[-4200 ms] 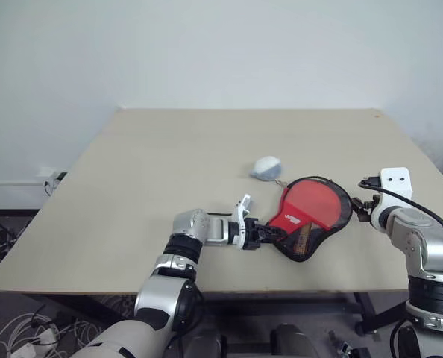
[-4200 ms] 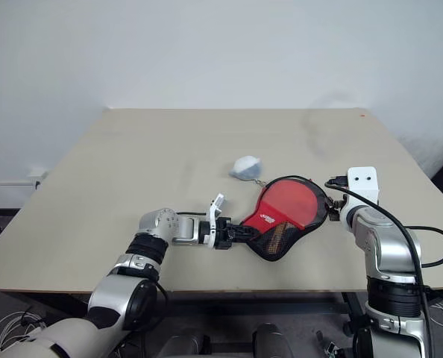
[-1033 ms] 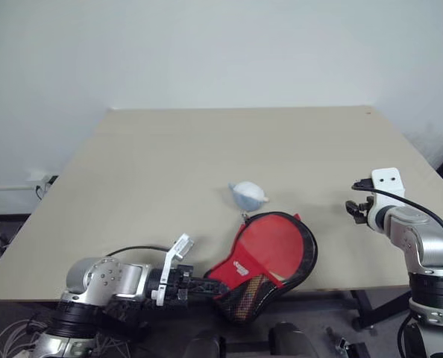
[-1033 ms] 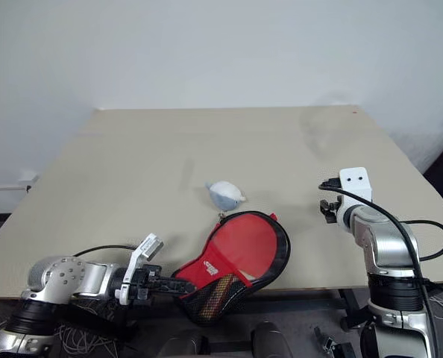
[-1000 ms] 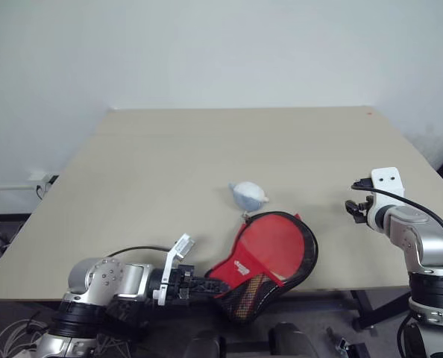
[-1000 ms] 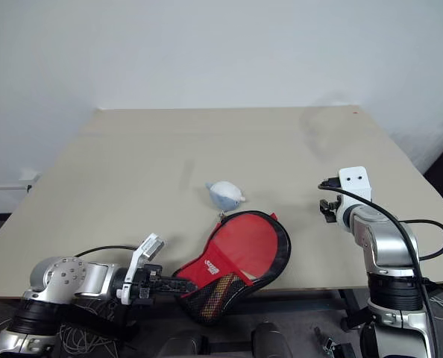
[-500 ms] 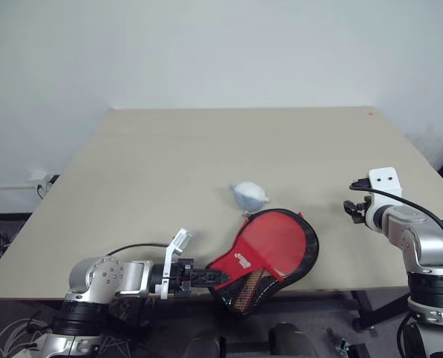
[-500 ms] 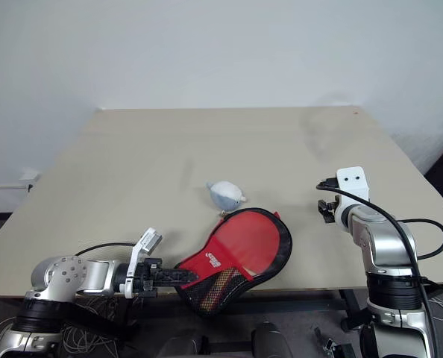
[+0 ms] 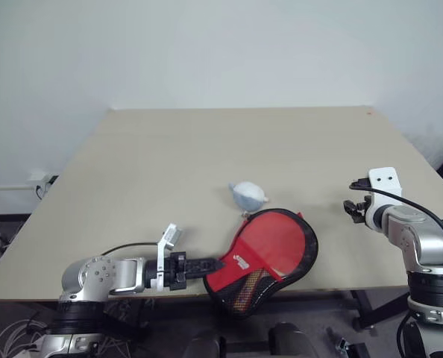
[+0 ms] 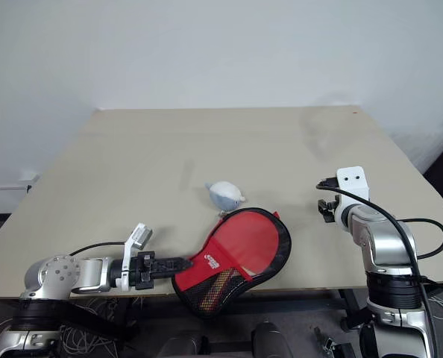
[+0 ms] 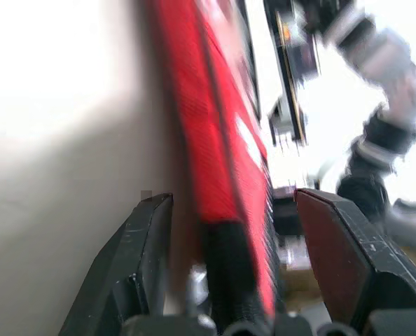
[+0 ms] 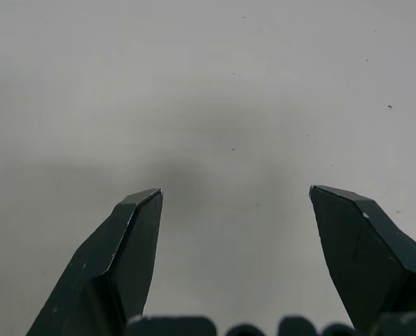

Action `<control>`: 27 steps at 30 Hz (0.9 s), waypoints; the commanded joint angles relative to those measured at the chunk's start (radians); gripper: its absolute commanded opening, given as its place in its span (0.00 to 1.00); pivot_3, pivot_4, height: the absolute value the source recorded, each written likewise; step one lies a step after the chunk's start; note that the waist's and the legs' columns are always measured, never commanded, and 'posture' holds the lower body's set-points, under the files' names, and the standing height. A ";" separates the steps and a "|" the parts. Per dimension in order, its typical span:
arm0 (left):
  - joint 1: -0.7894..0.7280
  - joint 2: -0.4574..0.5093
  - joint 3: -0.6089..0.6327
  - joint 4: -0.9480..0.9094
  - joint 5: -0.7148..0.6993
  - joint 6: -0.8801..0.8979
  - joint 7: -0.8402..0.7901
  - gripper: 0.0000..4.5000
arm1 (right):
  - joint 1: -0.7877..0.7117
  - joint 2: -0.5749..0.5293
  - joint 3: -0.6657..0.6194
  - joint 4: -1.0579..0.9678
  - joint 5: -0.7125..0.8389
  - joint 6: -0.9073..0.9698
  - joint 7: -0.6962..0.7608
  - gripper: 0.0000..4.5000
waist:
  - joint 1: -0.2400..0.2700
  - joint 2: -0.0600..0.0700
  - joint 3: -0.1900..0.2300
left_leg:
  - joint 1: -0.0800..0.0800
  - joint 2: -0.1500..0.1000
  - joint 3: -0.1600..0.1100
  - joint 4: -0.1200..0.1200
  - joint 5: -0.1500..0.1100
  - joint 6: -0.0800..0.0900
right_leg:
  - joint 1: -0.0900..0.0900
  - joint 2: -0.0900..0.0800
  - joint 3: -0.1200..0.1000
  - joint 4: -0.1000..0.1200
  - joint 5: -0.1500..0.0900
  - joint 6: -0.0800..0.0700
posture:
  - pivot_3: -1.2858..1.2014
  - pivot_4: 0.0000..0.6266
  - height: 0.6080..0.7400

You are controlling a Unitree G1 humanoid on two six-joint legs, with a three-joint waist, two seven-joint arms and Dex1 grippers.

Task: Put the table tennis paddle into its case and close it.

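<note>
Between left end effector (image 11: 232, 210) fingers: case (image 11: 222, 175)

Paddle handle (image 9: 245, 283) half hidden inside case (image 9: 270, 246) (mesh end)

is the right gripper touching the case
Apart. The left eye view shows the right gripper with bare table between it and the case.

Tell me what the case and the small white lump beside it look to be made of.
The case: soft black fabric with piping, a glossy red panel, probably under clear plastic, and dark mesh at its near end. The white lump: looks like soft cloth or padding, matte and rounded; exact material can't be told.
</note>
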 commanded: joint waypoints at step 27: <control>-0.490 -0.235 -0.487 0.215 0.630 -0.913 -0.237 0.65 | -0.066 0.005 0.005 0.022 -0.011 -0.047 -0.007 0.81 | 0.002 -0.001 0.000 | -0.003 -0.001 0.000 -0.005 0.001 -0.001 | 0.002 0.000 0.000 -0.012 0.003 0.002 | 0.52 0.00 1.00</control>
